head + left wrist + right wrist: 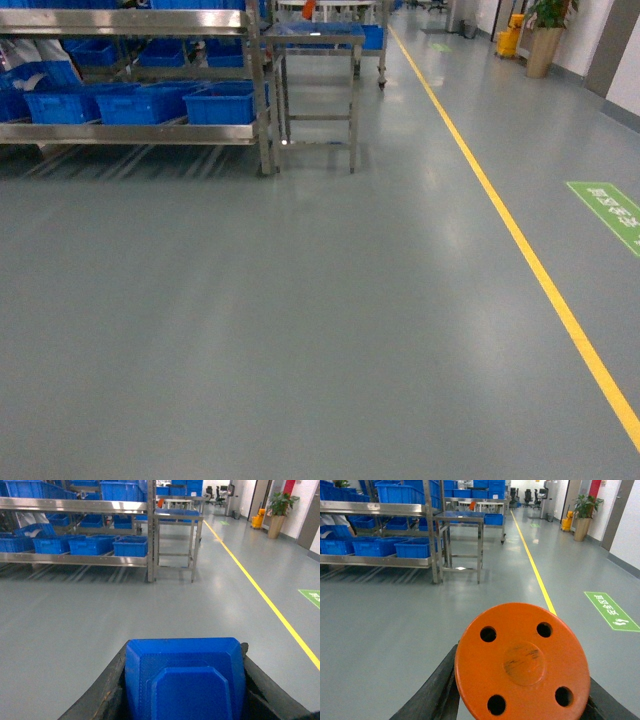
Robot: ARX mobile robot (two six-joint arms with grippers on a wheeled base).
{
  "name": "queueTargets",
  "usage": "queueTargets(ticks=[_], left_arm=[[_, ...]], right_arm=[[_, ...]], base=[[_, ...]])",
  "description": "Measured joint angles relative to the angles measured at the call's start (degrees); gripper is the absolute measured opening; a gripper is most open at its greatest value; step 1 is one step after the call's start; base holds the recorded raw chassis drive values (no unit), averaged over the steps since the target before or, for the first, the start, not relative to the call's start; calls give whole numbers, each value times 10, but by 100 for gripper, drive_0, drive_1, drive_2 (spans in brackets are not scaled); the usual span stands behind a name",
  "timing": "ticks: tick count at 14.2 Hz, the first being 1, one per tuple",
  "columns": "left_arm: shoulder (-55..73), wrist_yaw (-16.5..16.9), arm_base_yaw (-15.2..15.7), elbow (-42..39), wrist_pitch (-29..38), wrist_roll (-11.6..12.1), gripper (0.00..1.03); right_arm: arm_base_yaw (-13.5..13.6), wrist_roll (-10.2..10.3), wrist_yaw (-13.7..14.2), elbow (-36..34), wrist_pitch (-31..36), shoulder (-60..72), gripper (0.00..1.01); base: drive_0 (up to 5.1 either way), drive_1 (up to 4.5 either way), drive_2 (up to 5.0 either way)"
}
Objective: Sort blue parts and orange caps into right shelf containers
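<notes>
My left gripper point(184, 650) is shut on a blue part point(185, 680), a chunky blue plastic piece with bevelled corners, gripped between the black fingers point(107, 692). My right gripper point(522, 680) is shut on an orange cap point(522, 660), a round disc with four holes. The steel shelf point(130, 132) stands far off at the upper left, across open floor. Blue containers point(225, 105) sit in a row on its lower level. The shelf point(75, 558) and containers point(131, 546) also show in both wrist views. Neither gripper appears in the head view.
A bare steel table point(315, 40) stands just right of the shelf. A yellow floor line point(520, 240) runs diagonally on the right, with a green floor marking point(612, 210) beyond it. A potted plant point(545, 40) and a yellow bucket point(510, 38) stand at the far right.
</notes>
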Motion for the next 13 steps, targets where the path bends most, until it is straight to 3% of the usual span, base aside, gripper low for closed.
queueTargets(ticks=[13], left_arm=[[0, 0, 0, 0, 1, 0, 44]], right_arm=[[0, 0, 0, 0, 1, 0, 44]], base=[[0, 428, -429]])
